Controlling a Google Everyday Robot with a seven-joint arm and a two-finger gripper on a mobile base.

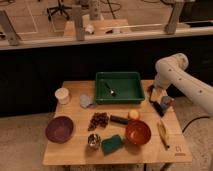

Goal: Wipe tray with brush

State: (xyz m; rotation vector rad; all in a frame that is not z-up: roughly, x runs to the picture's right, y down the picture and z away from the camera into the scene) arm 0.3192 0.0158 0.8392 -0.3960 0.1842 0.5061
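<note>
The dark-green tray (127,93) stands at the back middle of the wooden table (75,152), with a small metal spoon-like item (111,90) inside it. A short black elongated object, which looks like the brush (119,119), lies on the table in front of the tray, next to a small orange ball (133,114). My gripper (156,101) hangs from the white arm (170,70) just right of the tray's right wall, well above the table's right edge. It is well apart from the brush.
A white cup (62,95) and a grey cloth (86,101) lie left of the tray. Nearer the front are a purple bowl (59,129), a brown cluster (99,120), a metal cup (94,141), a green sponge (113,144), an orange bowl (137,132) and a tan utensil (163,134). A blue-red object (166,101) sits beside the gripper.
</note>
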